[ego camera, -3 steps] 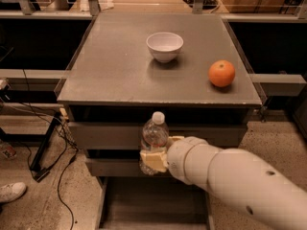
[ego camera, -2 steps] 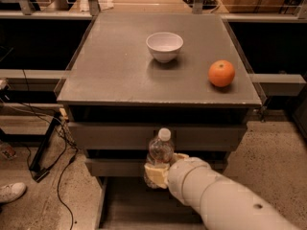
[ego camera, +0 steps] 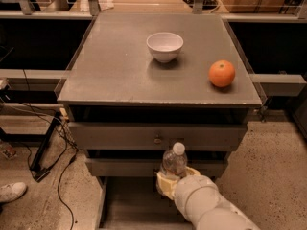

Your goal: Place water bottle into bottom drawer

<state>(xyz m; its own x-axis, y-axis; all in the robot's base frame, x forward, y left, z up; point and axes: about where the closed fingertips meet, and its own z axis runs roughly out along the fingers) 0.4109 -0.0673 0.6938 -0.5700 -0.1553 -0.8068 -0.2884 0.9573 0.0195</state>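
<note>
The water bottle (ego camera: 174,161) is a small clear bottle with a white cap, held upright in my gripper (ego camera: 169,184). The gripper's pale fingers are shut around the bottle's lower body. My white arm (ego camera: 211,207) comes in from the bottom right. The bottle hangs in front of the middle drawer face, above the rear part of the bottom drawer (ego camera: 128,205), which is pulled out as a shallow grey tray with side rails. The bottle's base is hidden behind the gripper.
A white bowl (ego camera: 164,46) and an orange (ego camera: 221,73) sit on the grey cabinet top (ego camera: 110,71). The top drawer (ego camera: 120,137) with a small knob is closed. Cables and a shoe (ego camera: 12,191) lie on the floor at the left.
My gripper has lowered the water bottle and moved it slightly right, from beside the top drawer face down to the middle drawer face, over the open bottom drawer.
</note>
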